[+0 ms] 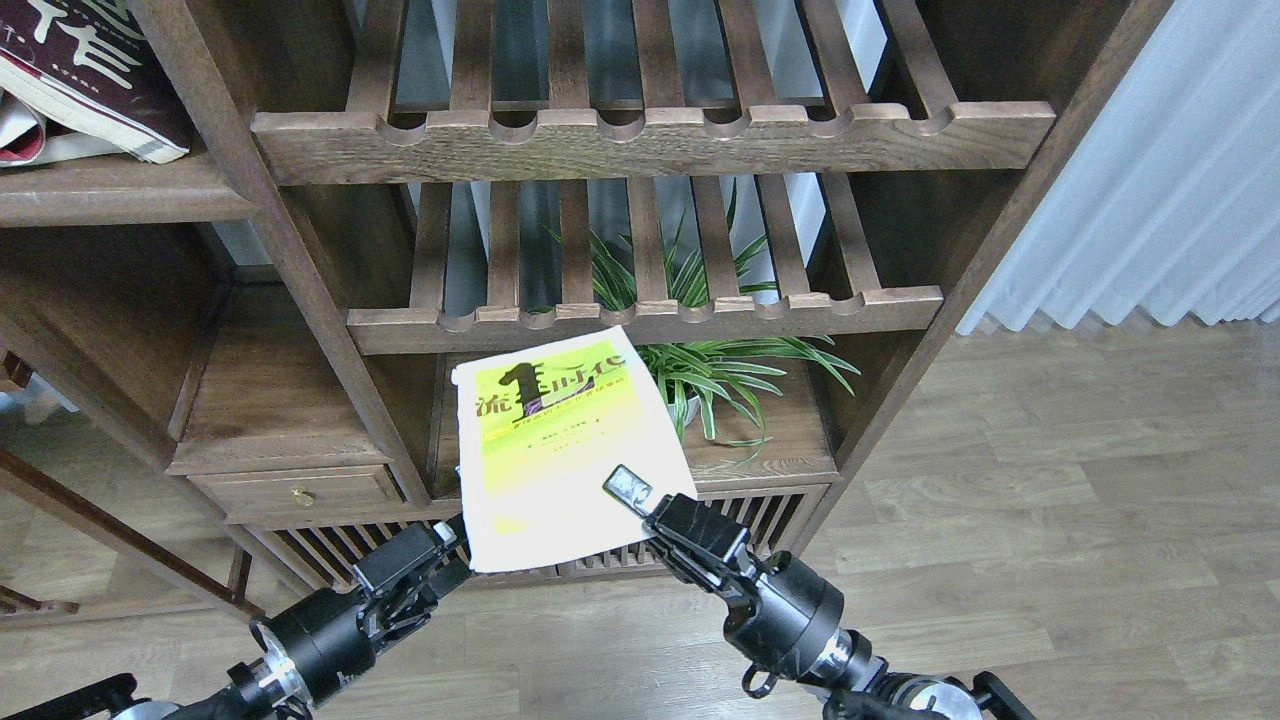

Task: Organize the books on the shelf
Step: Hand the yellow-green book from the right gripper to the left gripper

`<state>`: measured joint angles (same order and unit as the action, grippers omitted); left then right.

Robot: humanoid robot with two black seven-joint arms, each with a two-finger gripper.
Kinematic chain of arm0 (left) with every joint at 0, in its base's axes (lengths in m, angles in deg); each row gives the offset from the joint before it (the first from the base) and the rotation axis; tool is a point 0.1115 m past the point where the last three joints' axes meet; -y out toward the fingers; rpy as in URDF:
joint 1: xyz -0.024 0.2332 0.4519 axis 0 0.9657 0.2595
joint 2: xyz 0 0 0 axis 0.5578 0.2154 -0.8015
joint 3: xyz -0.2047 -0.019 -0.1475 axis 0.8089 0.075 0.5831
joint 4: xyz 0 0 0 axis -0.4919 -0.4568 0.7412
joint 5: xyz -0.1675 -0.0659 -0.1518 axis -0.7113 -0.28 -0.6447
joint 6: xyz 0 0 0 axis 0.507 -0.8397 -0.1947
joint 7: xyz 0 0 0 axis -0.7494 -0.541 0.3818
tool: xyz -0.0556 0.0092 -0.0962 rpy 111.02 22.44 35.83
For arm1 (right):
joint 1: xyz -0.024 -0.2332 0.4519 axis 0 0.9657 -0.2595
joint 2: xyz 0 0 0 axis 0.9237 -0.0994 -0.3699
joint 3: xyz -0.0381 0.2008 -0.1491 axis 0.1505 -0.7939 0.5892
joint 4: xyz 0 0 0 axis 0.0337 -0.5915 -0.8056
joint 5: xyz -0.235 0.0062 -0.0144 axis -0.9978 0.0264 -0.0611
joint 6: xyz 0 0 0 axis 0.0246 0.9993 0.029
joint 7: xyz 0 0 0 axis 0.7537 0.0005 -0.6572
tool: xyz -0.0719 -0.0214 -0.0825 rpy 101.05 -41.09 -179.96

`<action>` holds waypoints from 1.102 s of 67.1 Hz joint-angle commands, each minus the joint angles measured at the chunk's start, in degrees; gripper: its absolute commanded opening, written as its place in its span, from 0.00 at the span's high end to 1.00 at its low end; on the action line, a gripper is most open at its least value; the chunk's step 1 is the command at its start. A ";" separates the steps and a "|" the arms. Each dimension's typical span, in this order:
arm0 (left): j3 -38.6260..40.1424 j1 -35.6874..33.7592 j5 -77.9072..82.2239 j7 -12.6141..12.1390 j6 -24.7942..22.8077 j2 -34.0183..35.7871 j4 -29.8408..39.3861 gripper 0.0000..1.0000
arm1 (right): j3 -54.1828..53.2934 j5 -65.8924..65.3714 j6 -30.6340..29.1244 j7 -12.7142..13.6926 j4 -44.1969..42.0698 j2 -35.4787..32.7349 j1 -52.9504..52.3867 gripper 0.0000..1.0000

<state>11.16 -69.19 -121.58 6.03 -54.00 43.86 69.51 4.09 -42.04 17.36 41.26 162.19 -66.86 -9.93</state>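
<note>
Book: the yellow book [560,455] hangs in the air in front of the low cabinet, cover toward me, title at the top.
Right gripper: my right gripper [640,505] is clamped on the book's lower right edge, one finger lying on the cover.
Left gripper: my left gripper [435,560] sits just beside the book's lower left corner; I cannot tell whether its fingers are parted or touching the book.
Long axis: runs up and away from me, tilted slightly left.
Shelf: the plank shelf [110,190] lies up and well to the left of the book, with the maroon book [85,75] lying on it.
Nearer arm: the left is on the shelf's side, so a handover looks likely.
</note>
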 commanded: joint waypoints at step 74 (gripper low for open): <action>5.34 5.54 1.40 -0.25 0.00 -1.75 2.94 0.01 | -0.11 2.99 0.02 -0.01 -10.22 0.00 -0.54 1.00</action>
<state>16.41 -64.62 -120.34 5.77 -54.03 41.82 72.50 4.06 -39.14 17.41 41.28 152.19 -66.88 -10.15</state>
